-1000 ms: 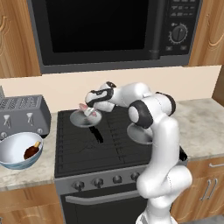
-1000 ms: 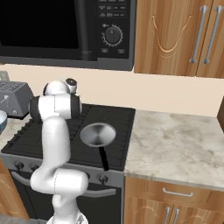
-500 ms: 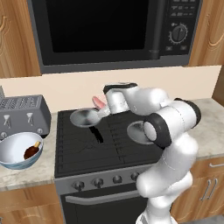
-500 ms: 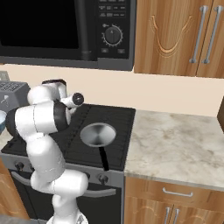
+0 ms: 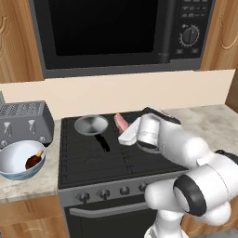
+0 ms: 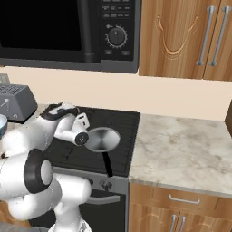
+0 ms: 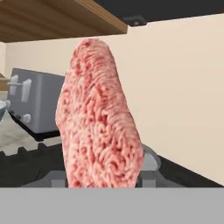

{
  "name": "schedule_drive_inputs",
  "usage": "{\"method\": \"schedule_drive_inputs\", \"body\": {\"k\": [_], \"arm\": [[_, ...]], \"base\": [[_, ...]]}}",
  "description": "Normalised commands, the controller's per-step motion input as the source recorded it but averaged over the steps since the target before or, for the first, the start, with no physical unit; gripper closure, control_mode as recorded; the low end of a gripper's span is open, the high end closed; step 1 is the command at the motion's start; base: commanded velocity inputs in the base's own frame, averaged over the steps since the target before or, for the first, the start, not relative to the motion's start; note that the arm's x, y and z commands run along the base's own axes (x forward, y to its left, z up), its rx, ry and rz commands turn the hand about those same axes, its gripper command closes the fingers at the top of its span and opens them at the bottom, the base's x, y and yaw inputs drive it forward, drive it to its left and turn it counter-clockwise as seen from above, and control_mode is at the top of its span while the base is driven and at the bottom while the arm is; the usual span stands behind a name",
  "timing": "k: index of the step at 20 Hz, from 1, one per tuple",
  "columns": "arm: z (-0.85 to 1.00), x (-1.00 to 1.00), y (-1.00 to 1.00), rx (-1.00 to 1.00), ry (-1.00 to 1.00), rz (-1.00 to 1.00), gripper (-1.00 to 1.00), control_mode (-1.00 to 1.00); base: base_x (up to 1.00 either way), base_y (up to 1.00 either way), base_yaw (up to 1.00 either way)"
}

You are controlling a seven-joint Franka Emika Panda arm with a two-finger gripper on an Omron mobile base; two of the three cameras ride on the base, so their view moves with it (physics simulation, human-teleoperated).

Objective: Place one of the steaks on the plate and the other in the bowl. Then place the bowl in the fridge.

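the end effector (image 5: 124, 130) held the pale steak (image 7: 98, 118) on end above the stove, its long axis along the fingers; the bowl (image 5: 19, 161) with the dark steak (image 5: 33, 161) sat on the counter (image 5: 28, 183) well to its left.

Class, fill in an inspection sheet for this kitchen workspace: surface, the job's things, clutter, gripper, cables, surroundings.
Surface: black stove top between marble counters.
Job's things: pale pink steak in the gripper, over the stove; dark steak lies in the bowl on the left counter. Plate and fridge: nothing seen.
Clutter: silver pan on the stove at back left, another pan at right; grey toaster behind the bowl.
Gripper: gripper closed on the pale pink steak, held off the stove.
Cables: nothing seen.
Surroundings: black microwave above the stove; wooden cabinets.
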Motion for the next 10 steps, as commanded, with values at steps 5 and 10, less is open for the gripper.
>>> {"method": "schedule_drive_inputs", "body": {"k": [5, 10], "arm": [[0.94, -0.67, -0.43, 0.02, 0.04, 0.02, 1.0, -1.0], [0.67, -0.63, -0.35, -0.14, 0.05, 0.04, 1.0, -1.0]], "base": [[0.0, 0.0, 0.0], [0.0, 0.0, 0.0]]}}
